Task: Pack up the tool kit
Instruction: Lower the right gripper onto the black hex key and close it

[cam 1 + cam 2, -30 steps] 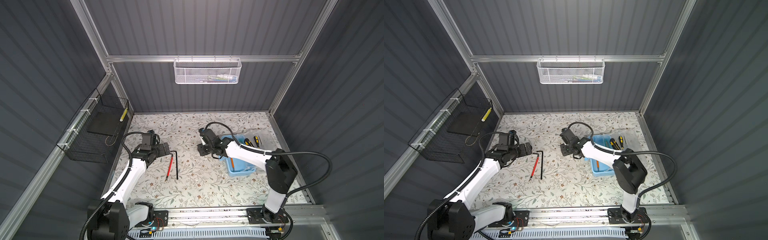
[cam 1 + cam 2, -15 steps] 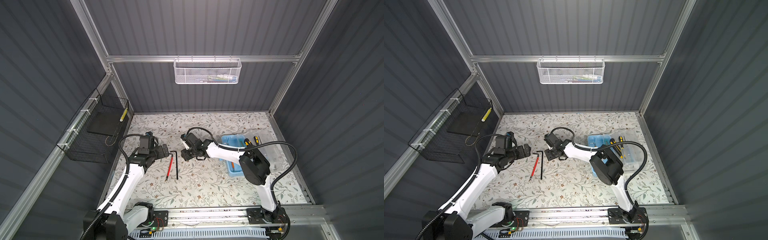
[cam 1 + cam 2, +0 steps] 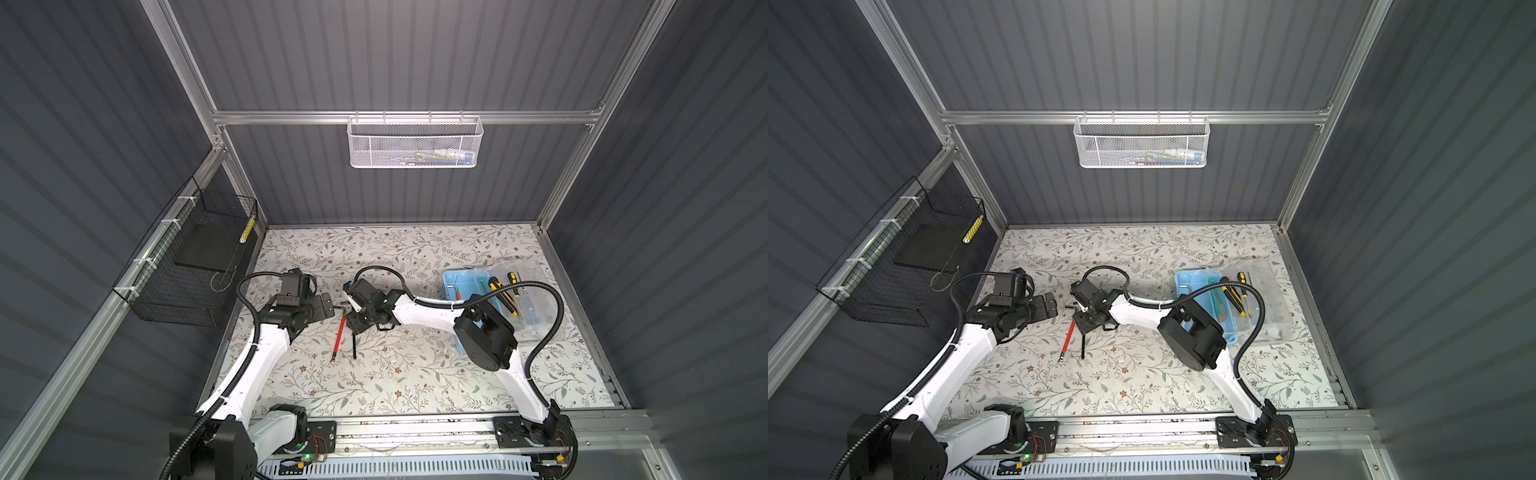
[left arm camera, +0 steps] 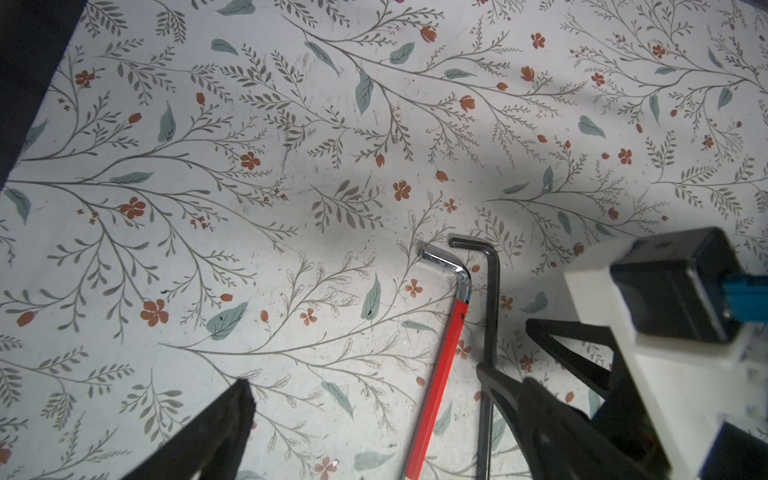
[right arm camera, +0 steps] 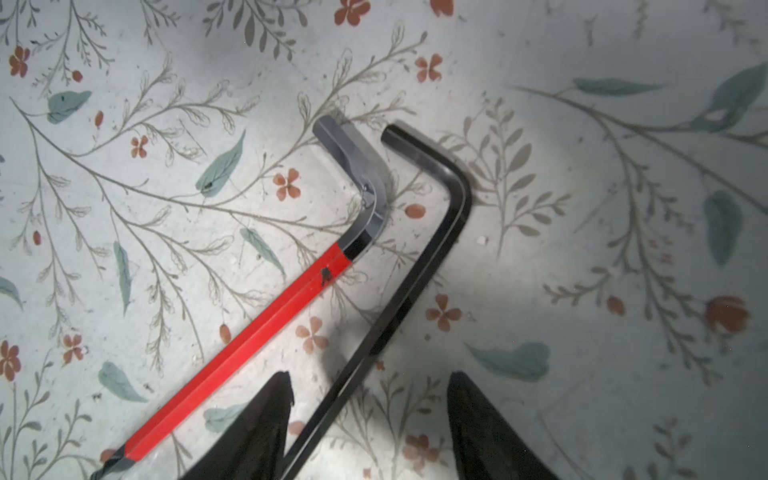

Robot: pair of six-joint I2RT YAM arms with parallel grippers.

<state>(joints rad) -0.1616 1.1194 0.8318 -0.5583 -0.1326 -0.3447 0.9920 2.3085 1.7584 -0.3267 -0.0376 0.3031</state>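
The tool kit (image 3: 459,286) is a light-blue box at the right of the table, its clear lid (image 3: 530,303) swung open beside it, with yellow-and-black screwdrivers (image 3: 503,293) inside. Left of centre, a red hex key (image 5: 266,328) and a black hex key (image 5: 415,291) lie side by side on the table. My right gripper (image 5: 371,376) hangs open just above the black key, whose shaft runs between its fingers close to one of them. My left gripper (image 4: 363,376) is open and empty, just left of the keys' bent ends (image 3: 343,308).
A white mesh basket (image 3: 413,143) hangs on the back wall. On the left wall hangs a black wire basket (image 3: 195,266). My right arm's elbow (image 3: 484,336) sits over the near end of the tool kit. The floral table (image 3: 395,386) shows in front of the keys.
My right gripper has swung left from beside the tool kit to above the black hex key, its jaws widening. My left gripper has barely moved.
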